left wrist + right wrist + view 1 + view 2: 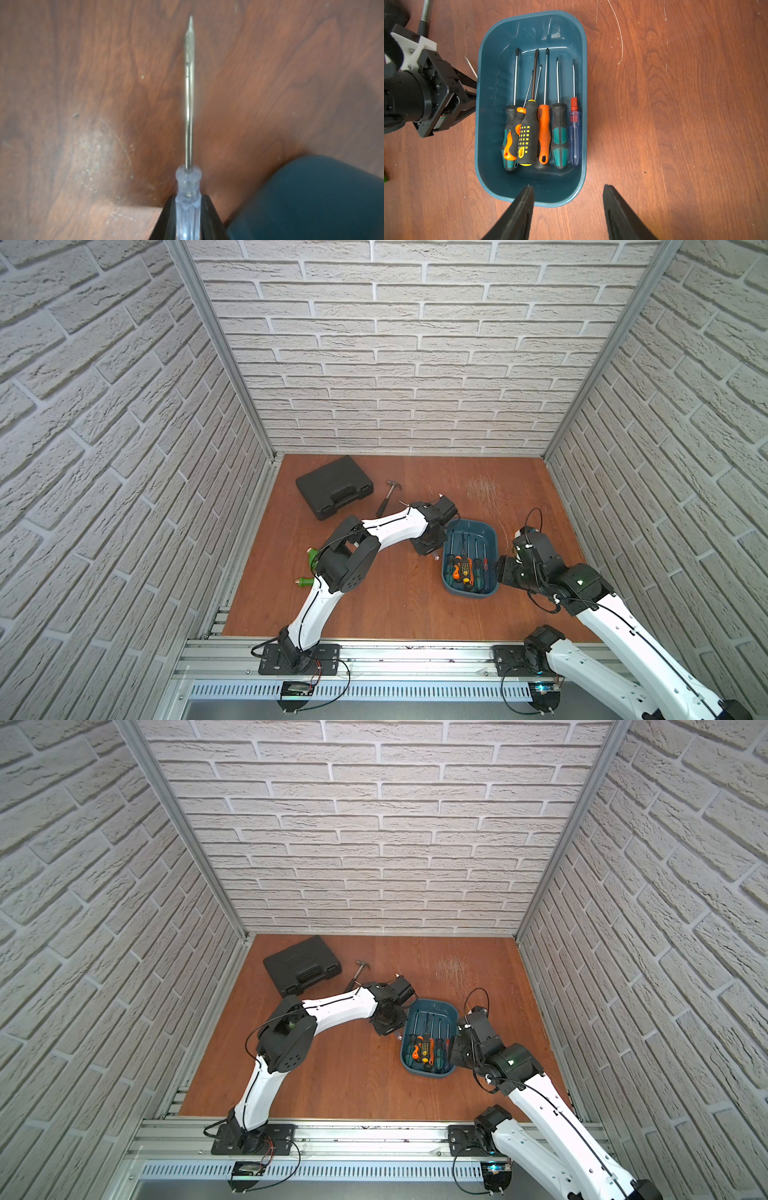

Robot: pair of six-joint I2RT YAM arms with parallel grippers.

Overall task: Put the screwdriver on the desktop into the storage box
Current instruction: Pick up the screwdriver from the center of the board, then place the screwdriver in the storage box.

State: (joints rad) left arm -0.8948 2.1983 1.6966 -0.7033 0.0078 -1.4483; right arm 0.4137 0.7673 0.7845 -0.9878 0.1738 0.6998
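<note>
Where brick-patterned walls (415, 364) enclose it, the desktop (395, 605) looks scuffed — possibly scratched.

A: Where's room in the top views?
B: The surface (395, 605) is bare across lower centre and in the upper right, around the scratched patch (482, 489).
A: Upper left?
B: Blocked: case (332, 487), hammer (388, 495) just beside it, then the left arm (390, 526) slanting across to the box (471, 527). Something green lies at the left edge by its elbow.
A: Around the box?
B: The left claw (188, 199) crowds its left wall, clamped on a screwdriver (189, 104). The right claw (568, 187), jaws apart, stands at its lower right corner.
A: Inside?
B: Mostly filled by stored screwdrivers (529, 135); the upper end and the strip nearest the left claw are bare.
</note>
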